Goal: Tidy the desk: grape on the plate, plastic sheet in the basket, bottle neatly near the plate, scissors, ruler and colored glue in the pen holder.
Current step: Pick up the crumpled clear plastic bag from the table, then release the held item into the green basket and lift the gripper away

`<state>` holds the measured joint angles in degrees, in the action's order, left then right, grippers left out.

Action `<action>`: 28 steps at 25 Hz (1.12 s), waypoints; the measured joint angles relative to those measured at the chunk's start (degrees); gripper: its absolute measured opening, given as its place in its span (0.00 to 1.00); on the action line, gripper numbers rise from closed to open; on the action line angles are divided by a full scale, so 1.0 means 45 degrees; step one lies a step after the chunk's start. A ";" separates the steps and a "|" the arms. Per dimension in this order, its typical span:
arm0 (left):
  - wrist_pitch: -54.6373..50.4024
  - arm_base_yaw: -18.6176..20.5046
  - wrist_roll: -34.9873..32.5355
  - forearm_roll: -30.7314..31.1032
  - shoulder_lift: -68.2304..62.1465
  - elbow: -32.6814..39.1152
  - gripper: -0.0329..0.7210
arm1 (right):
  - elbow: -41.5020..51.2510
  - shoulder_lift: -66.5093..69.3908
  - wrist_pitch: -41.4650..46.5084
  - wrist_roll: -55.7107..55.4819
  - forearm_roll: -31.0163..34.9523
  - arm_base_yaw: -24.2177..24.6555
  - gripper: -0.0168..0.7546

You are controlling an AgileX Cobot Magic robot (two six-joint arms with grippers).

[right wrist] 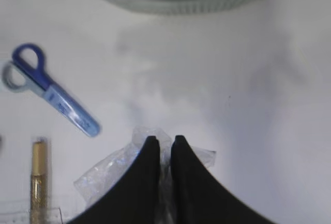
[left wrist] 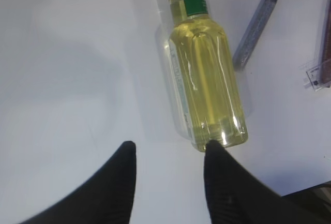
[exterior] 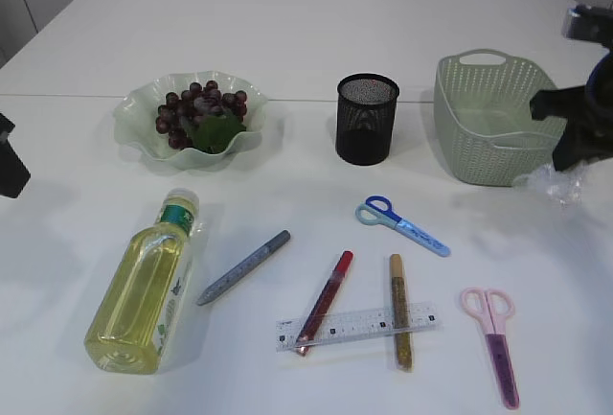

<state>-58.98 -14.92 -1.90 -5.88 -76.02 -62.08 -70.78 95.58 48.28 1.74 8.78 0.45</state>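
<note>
On the desk [exterior: 316, 41], going left to right: the plate [exterior: 129, 127] at ten o'clock already carries the grape bunch [exterior: 196, 108]. At eight o'clock the bottle [exterior: 144, 290] of yellow liquid lies on its side, cap toward the plate. The left gripper [left wrist: 168, 157] hovers just behind the bottle's base, jaws standing fairly wide and holding nothing; both fingertips are well above the bottle.

Toward six o'clock lie a grey glue stick [exterior: 244, 266], a red glue stick [exterior: 326, 300] and a gold glue stick [exterior: 399, 310], the last two crossing the clear ruler [exterior: 354, 327]. The black mesh pen holder [exterior: 366, 118] stands at twelve o'clock, with the blue scissors [exterior: 402, 223] just below it. Pink scissors [exterior: 493, 338] lie at five o'clock.

At three o'clock, the right gripper [right wrist: 165, 144] is pinched narrow on the crumpled plastic sheet [right wrist: 103, 175], which hangs above the desk beside the right end of the green basket [exterior: 479, 137].

The step in hand appears to be moving the sheet into the basket. To do it well, keep the pinch firm, since thin film slips easily. Lift high enough that the trailing folds clear the basket's rim, carry toward twelve o'clock over the opening, and release only once the bulk hangs inside.
</note>
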 joint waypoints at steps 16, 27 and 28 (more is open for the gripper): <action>-0.0022 0.0000 0.0000 -0.0117 0.0000 0.0000 0.45 | -0.4937 0.2536 -0.1202 -0.0019 -0.0154 0.0000 0.10; 0.0000 0.0000 0.0000 -0.0384 0.0000 0.0000 0.45 | -0.5519 0.3924 -0.1613 -0.0386 -0.0423 0.0000 0.64; 0.0000 0.0000 0.0000 -0.0414 0.0000 0.0000 0.45 | -0.5519 0.3924 -0.1613 -0.0386 -0.0423 0.0000 0.67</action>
<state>-58.97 -14.92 -1.90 -7.74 -76.02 -62.08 -95.61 113.24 41.02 0.00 6.87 0.45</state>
